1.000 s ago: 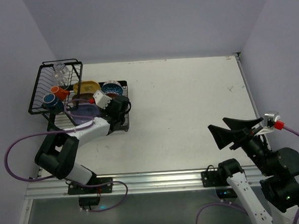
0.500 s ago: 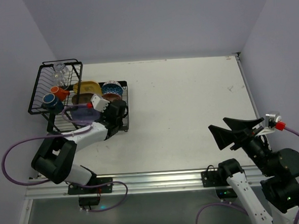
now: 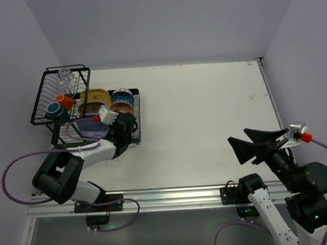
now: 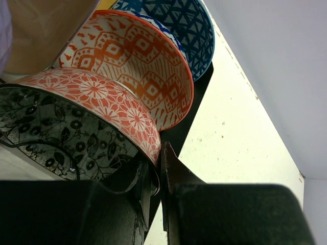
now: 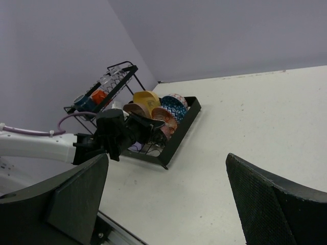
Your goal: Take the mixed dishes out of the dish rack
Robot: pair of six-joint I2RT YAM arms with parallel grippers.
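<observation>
The dish rack point(image 3: 138, 107) stands at the table's far left. In its flat tray stand three patterned bowls on edge: a blue one point(image 4: 184, 30), an orange geometric one point(image 4: 138, 66), and nearest a reddish floral bowl point(image 4: 102, 97) with a black-and-white inside. My left gripper point(image 4: 157, 153) is shut on that reddish bowl's rim, one finger inside and one outside. A yellow plate point(image 3: 95, 95), tan plate point(image 4: 41, 35) and lavender plate point(image 3: 89, 127) also sit in the tray. My right gripper point(image 5: 168, 189) hangs open over the near right, holding nothing.
The raised basket section holds an orange mug point(image 3: 66, 100), a dark mug point(image 3: 54, 109) and a clear glass point(image 3: 66, 79). The white table point(image 3: 207, 108) stretches to the right of the rack. A purple cable loops beside the left arm's base.
My left wrist has drawn slightly toward the near edge and left, and its jaws have closed a little more on the bowl rim. The right arm has not moved.
</observation>
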